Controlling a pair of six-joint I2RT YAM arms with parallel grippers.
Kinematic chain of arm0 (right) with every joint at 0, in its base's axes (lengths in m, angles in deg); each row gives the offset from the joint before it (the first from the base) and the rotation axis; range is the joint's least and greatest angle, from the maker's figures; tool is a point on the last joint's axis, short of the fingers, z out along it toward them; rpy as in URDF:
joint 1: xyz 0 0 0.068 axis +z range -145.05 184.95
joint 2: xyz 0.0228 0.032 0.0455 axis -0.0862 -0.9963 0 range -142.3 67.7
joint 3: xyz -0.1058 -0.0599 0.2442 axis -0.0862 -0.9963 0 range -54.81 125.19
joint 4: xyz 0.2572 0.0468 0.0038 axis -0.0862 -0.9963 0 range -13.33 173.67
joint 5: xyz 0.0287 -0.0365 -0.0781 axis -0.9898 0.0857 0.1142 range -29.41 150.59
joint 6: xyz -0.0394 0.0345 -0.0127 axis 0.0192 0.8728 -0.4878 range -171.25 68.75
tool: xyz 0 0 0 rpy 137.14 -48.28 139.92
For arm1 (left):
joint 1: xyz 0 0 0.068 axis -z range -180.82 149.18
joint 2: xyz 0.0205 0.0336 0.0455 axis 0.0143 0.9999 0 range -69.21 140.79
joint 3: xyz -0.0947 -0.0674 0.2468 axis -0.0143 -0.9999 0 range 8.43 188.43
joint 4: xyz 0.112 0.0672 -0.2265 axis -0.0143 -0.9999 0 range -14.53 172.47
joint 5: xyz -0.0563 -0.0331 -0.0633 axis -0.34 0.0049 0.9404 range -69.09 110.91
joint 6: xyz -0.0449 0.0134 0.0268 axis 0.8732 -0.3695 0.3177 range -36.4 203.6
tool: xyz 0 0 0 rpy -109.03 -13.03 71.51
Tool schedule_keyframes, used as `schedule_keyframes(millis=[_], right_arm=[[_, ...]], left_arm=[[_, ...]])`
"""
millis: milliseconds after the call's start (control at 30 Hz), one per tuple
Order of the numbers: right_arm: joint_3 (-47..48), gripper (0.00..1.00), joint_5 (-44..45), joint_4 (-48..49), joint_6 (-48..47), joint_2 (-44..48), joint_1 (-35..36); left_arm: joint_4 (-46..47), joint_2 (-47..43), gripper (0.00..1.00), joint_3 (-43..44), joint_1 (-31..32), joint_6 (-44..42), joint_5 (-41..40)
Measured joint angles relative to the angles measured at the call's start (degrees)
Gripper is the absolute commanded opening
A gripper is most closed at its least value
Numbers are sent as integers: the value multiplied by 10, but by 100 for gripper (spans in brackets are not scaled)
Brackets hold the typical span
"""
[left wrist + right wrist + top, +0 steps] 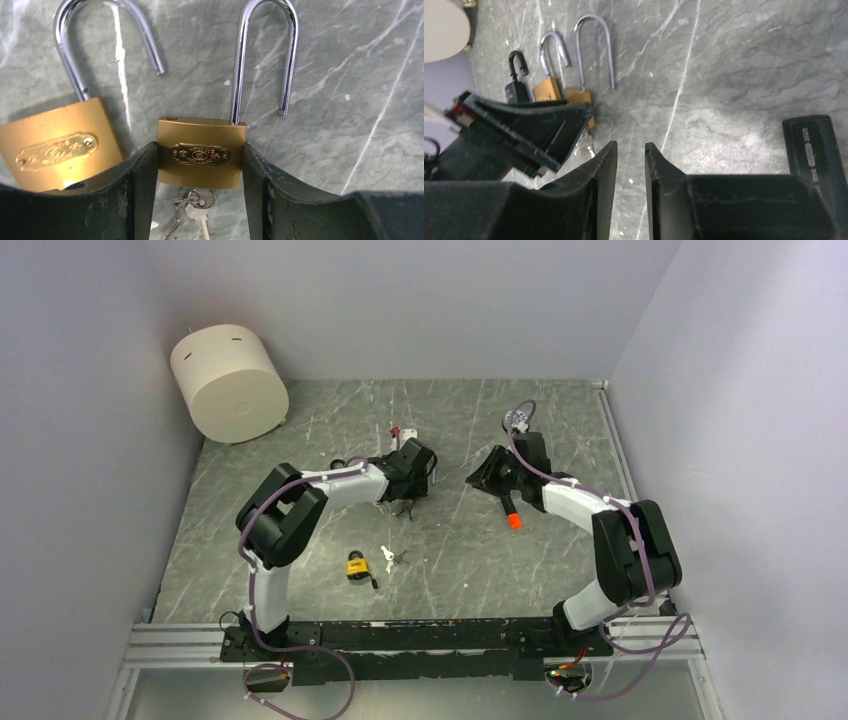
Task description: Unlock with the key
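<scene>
My left gripper [200, 145] is shut on the body of a brass padlock [201, 154]. Its long steel shackle [262, 55] stands sprung open, the free end out of the body. A key [201, 201] on a ring hangs from the underside of the lock, between my fingers. In the top view the left gripper [410, 478] sits mid-table. My right gripper [478, 478] is just to its right. In the right wrist view the right gripper [630, 146] is open by a narrow gap with only bare tabletop between the fingertips. The held padlock [585, 98] lies to its upper left.
A second brass padlock [55, 145] with an open shackle lies left of the held one, and a small black padlock [515, 82] lies beyond it. A yellow padlock [356, 567] and loose keys [389, 558] sit nearer the bases. An orange-tipped marker [512, 515] lies under the right arm. A white roll [228, 383] stands back left.
</scene>
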Motion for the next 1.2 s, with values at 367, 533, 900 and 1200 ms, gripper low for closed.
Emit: schedule_keyframes(millis=[367, 533, 900, 1200], right_arm=[[-71, 41, -13, -8, -8, 141, 1], [-99, 43, -13, -38, -8, 204, 1], [-138, 48, -14, -107, -10, 353, 3], [-173, 48, 17, -130, -6, 374, 112]], left_arm=[[-6, 55, 18, 81, -13, -5, 45], [-19, 89, 65, 136, -14, 9, 63], [-53, 36, 94, 94, -27, 28, 133], [-120, -277, 94, -54, -44, 12, 145]])
